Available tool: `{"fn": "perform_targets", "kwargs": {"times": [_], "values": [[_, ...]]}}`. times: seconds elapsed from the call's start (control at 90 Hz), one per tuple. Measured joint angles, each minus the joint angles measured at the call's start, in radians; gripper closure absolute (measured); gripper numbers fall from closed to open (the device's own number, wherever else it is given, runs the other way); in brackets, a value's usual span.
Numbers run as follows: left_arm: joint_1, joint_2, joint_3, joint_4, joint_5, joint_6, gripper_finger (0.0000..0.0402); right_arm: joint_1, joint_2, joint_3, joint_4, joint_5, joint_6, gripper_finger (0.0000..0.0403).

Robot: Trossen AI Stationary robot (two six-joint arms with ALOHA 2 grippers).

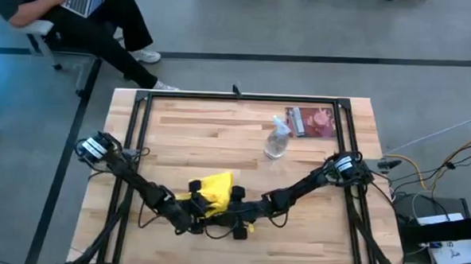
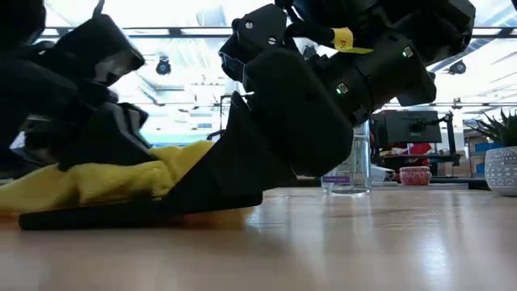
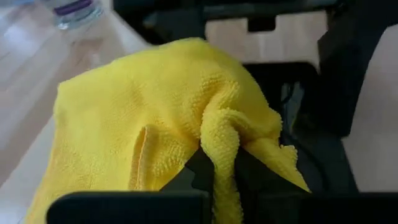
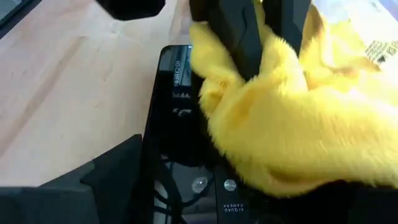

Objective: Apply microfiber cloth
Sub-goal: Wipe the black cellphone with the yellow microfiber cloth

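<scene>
The bright yellow, softly folded microfiber cloth (image 1: pixel 211 190) is lying over a flat black phone (image 4: pixel 177 112) near the wooden surface's (image 1: pixel 219 131) front edge, between both arms. The left gripper (image 3: pixel 214 171) is pinching a raised fold of it, fingers nearly closed. The right gripper (image 1: pixel 243 224) is sitting just beside the phone; its fingers are apart.

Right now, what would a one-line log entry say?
left gripper: shut on bright yellow microfiber cloth | cloth: draped over black phone | right gripper: beside cloth
</scene>
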Motion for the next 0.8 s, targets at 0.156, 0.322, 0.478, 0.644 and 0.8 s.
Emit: {"fn": "perform_targets", "kwargs": {"times": [0.156, 0.322, 0.478, 0.644, 0.8], "values": [[0.006, 0.011, 0.012, 0.020, 0.089, -0.001, 0.0395, 0.001, 0.001, 0.000, -0.005, 0.000, 0.001, 0.0084], [-0.022, -0.039, 0.013, -0.105, 0.176, -0.098, 0.0395, 0.001, 0.002, 0.000, -0.005, -0.001, -0.003, 0.0084], [-0.050, -0.078, 0.011, -0.187, 0.197, -0.118, 0.0395, 0.001, 0.002, 0.000, -0.005, 0.009, 0.000, 0.0084], [-0.052, -0.130, 0.016, -0.419, 0.174, -0.245, 0.0395, -0.004, 0.002, 0.000, -0.008, 0.033, 0.006, 0.0084], [-0.055, -0.153, 0.013, -0.603, 0.126, -0.311, 0.0395, -0.005, 0.002, 0.000, -0.015, 0.043, 0.014, 0.0084]]}}
